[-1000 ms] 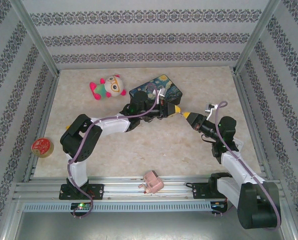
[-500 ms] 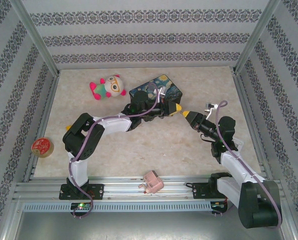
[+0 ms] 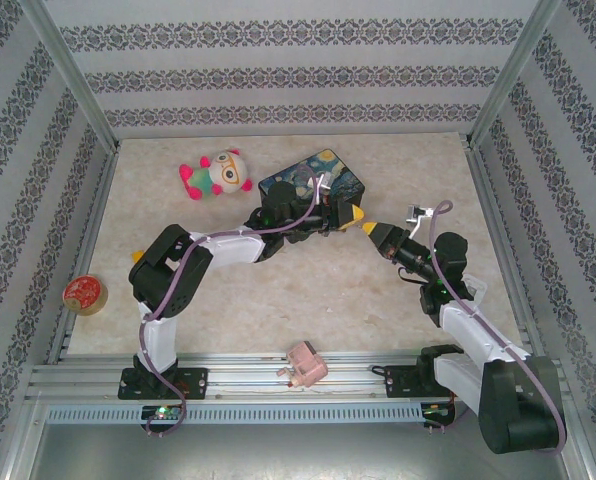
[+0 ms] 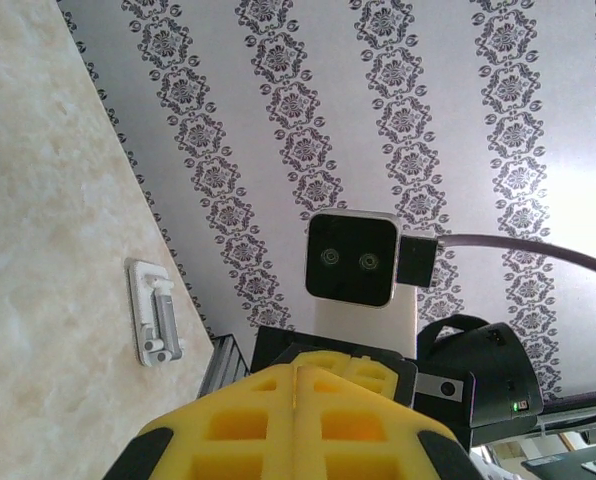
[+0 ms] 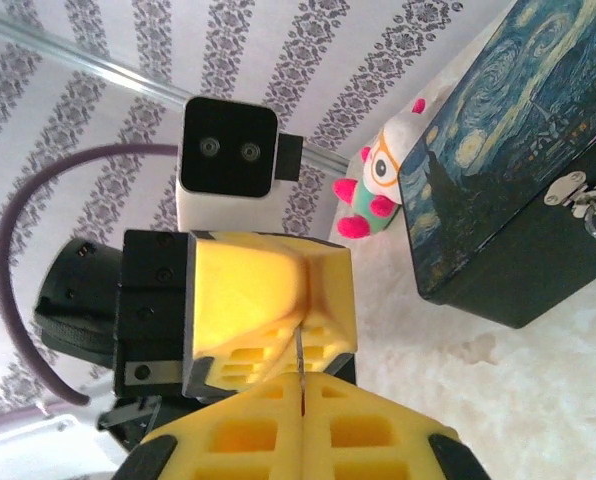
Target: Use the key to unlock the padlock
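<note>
Mid-frame the tools meet tip to tip: right tool pinches a thin sliver, likely the key; left tool is closed. Inserting and turning remain.

No legible txt, nos., brand marks or signs in any view. Red round thing at left edge of tabletop: pale marks on top, too small to read. Tin box: painted swirly night sky, no lettering made out. Wallpaper: repeating ornament, not script.
</note>
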